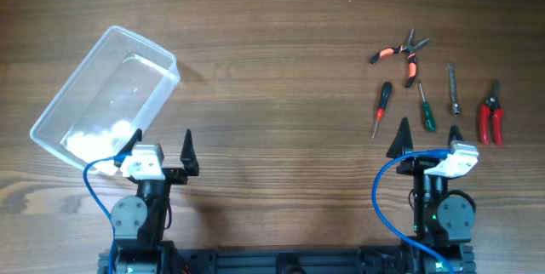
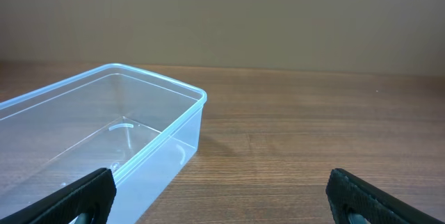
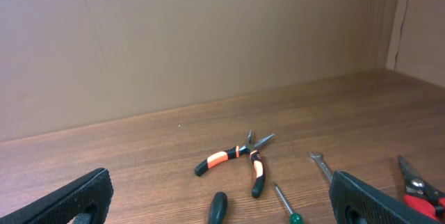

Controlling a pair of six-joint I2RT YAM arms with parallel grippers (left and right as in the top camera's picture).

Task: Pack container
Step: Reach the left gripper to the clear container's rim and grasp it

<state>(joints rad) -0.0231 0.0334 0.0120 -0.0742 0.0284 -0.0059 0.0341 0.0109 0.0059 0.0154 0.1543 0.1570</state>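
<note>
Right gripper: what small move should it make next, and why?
Probably ease the right gripper forward and down over the green-handled screwdriver, the tool lying closest ahead of its open jaws. The container on the far left shows no tools inside, while every tool lies on the table on the right, so a first pick seems due. The left gripper is open by the container.

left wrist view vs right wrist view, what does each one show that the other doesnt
Only the left wrist view shows the container, clear, with nothing visible inside it from here.

Only the right wrist view shows the tools: orange-and-black pliers, a black-handled screwdriver, a green-handled screwdriver, a wrench and red pruners at the right edge.

Both show the wooden table, a plain wall behind it, and open jaws: the left gripper and the right gripper each hold nothing.
</note>
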